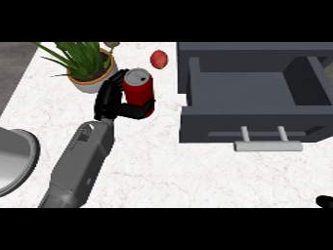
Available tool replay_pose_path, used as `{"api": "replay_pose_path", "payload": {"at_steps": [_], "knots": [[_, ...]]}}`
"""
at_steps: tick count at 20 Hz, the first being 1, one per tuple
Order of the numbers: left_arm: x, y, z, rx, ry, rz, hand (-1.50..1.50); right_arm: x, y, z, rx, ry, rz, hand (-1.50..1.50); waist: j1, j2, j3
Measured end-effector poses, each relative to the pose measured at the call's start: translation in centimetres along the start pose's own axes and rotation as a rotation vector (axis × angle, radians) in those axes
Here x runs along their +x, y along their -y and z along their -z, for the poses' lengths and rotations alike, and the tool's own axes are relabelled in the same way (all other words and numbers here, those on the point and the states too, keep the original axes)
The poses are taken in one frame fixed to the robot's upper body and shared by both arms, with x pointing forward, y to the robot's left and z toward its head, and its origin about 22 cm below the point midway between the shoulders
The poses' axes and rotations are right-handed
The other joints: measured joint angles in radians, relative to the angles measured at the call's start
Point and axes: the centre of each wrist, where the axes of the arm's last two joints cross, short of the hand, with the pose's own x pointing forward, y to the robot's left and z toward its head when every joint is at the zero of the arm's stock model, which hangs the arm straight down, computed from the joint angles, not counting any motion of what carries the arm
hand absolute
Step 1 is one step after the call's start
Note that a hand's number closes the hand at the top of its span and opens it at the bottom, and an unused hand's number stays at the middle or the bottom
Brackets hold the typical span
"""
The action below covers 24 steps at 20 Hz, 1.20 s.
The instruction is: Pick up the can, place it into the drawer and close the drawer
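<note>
Can [138, 88] is gripped in the left hand [110, 102], left of the open drawer [255, 122], so dropping it in and closing aren't done yet.

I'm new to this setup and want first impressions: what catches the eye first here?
The red can, left of centre on the white counter, stands out first, with the black left hand curled round it. Next comes the big grey drawer, standing open at the right. A green potted plant sits just beyond the hand.
</note>
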Motion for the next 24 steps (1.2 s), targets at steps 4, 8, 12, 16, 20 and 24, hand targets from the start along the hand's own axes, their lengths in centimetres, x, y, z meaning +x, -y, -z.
{"api": "replay_pose_path", "payload": {"at_steps": [4,8,12,16,20,24], "knots": [[3.8,2.4,1.5,-0.040,0.016,-0.001,1.50,0.0,0.3,0.0,-0.003,0.001,-0.001,-1.50,0.001,-0.001,0.000],[8.2,4.8,3.3,-0.068,0.024,-0.001,1.50,0.5,0.1,0.1,0.001,0.005,-0.001,-1.50,-0.001,0.000,0.000],[12.9,7.1,4.6,-0.083,0.031,0.004,1.50,0.2,0.0,-0.1,-0.006,0.001,-0.003,-1.50,-0.003,0.000,0.000],[15.8,10.0,5.2,-0.097,0.047,0.036,1.50,-0.1,0.2,-0.4,-0.001,0.006,0.004,-1.50,-0.009,0.002,0.000],[18.1,12.5,5.8,-0.111,0.042,0.058,1.50,0.5,0.1,0.3,-0.005,0.011,0.004,-1.50,-0.014,0.004,0.000],[20.5,14.9,6.5,-0.116,0.042,0.075,1.50,0.7,-0.2,0.4,-0.004,0.006,0.011,-1.50,-0.021,0.006,0.000]]}}
